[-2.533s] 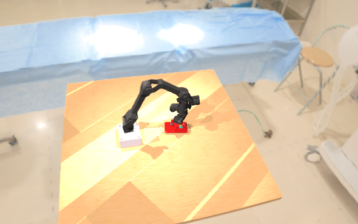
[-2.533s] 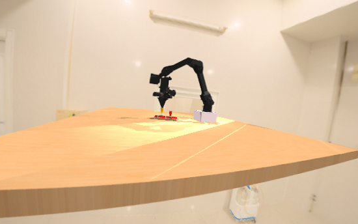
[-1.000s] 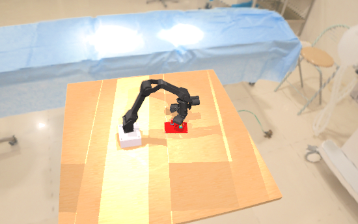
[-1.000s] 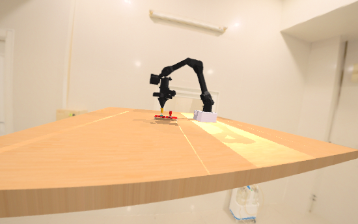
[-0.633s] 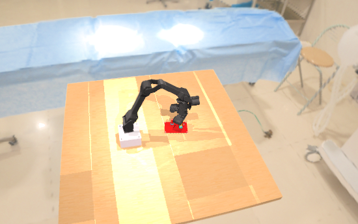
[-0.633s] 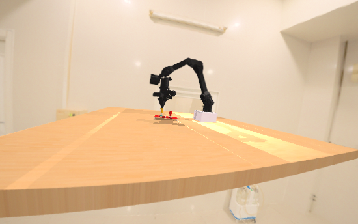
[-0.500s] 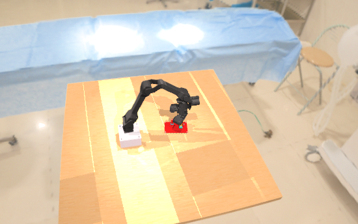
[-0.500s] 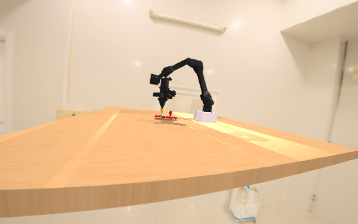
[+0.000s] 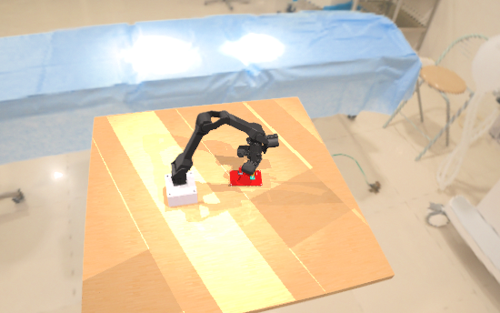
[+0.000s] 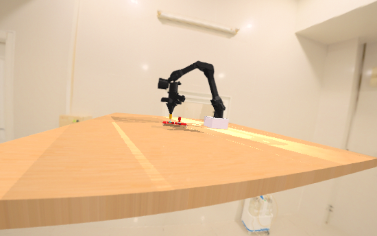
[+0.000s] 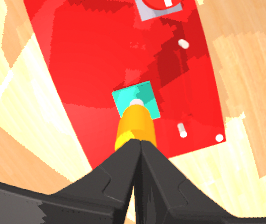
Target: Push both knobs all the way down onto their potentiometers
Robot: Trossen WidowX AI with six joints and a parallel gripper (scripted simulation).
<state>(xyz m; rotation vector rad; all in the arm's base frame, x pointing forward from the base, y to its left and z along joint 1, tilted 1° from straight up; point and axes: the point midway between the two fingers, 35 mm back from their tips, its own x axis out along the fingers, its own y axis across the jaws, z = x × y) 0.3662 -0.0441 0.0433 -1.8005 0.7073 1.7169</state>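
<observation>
The red circuit board [image 9: 235,182] [image 10: 184,124] [image 11: 79,65] stands on the table. A yellow knob [image 10: 171,116] [image 11: 136,125] stands over the teal potentiometer [image 9: 252,177] [image 11: 125,96]; a small white part shows between them in the wrist view. A red knob [image 10: 179,119] [image 11: 153,3] stands over the grey potentiometer [image 11: 148,14], cut off at the wrist view's top edge, so its seating is not clear. My gripper [image 10: 171,113] [image 11: 137,148] is shut with nothing between its fingers. Its tips are right over the top of the yellow knob, which they partly hide; contact is hard to tell.
Small white posts [image 11: 183,44] [image 11: 182,131] stand on the board beside the potentiometers. The arm's white base [image 9: 182,196] [image 10: 216,123] is on the table next to the board. Patches of bright light and shadow cross the wooden table [image 9: 336,255] [image 10: 92,164].
</observation>
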